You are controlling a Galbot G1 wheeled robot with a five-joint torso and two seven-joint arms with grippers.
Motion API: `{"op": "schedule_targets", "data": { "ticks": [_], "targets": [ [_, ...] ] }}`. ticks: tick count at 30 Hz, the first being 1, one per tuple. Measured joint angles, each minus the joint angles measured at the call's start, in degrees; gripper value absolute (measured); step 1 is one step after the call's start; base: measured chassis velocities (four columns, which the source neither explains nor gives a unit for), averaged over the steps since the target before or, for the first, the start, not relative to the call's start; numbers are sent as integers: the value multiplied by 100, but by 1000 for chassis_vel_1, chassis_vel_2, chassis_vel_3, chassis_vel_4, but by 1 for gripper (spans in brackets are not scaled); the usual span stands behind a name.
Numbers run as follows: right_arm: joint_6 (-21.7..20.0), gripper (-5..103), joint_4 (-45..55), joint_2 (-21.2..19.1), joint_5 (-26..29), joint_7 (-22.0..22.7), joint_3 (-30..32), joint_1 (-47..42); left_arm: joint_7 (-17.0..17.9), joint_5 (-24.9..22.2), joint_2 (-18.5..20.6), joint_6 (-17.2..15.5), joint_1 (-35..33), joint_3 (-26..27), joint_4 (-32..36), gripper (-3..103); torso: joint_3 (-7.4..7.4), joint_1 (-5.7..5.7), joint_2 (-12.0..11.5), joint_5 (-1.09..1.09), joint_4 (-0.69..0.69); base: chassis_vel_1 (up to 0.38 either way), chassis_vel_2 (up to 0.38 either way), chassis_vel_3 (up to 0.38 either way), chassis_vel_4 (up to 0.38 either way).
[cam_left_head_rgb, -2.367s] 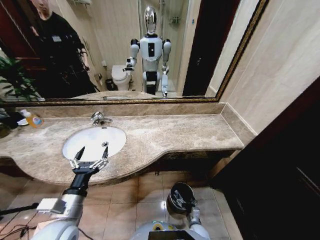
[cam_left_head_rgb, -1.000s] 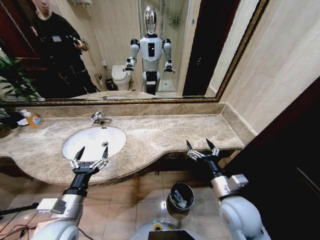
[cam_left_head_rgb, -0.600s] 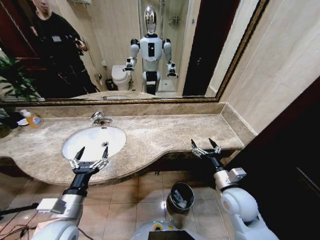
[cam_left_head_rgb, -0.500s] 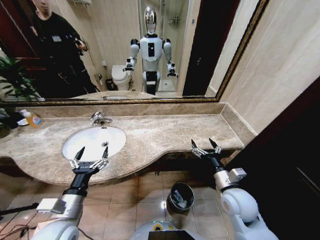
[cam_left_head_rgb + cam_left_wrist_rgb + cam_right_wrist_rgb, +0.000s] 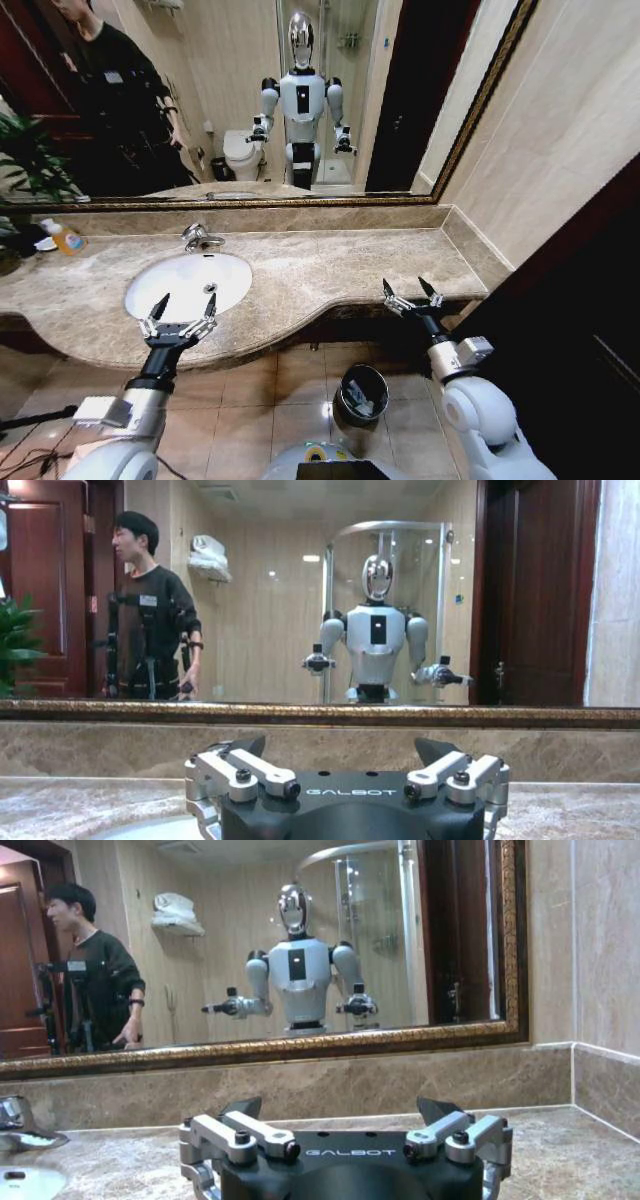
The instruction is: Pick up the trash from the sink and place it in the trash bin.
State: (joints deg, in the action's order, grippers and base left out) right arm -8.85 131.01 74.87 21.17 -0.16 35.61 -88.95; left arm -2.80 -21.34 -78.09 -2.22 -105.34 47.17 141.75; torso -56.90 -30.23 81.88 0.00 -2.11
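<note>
The sink is a white oval basin with a chrome faucet, set in a brown marble countertop. Its bowl looks bare. My left gripper hovers open over the basin's near rim and holds nothing. My right gripper is open and empty at the counter's front edge, far right of the basin. On the floor below stands the trash bin, a small black bucket. Pale bits of trash lie inside it. The left wrist view shows the open left gripper facing the mirror, as the right wrist view shows the right gripper.
A clear bottle of orange liquid stands at the counter's far left by a green plant. A gold-framed mirror runs behind the counter. A dark door closes in the right side. The tiled floor lies around the bin.
My right arm has risen from down by the trash bin to the counter's front edge, gripper open. It has held still for the last half second. The left arm has not moved.
</note>
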Motion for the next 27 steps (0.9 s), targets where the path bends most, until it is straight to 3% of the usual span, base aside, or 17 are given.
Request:
{"op": "schedule_targets", "data": {
  "ticks": [27],
  "targets": [
    [5, 100, 1, 1, -7, 6, -3, -2, 0, 0, 0, 0, 0, 0, 0, 100, 0, 0, 0, 0, 0, 0, 0, 0, 0]
  ]
}}
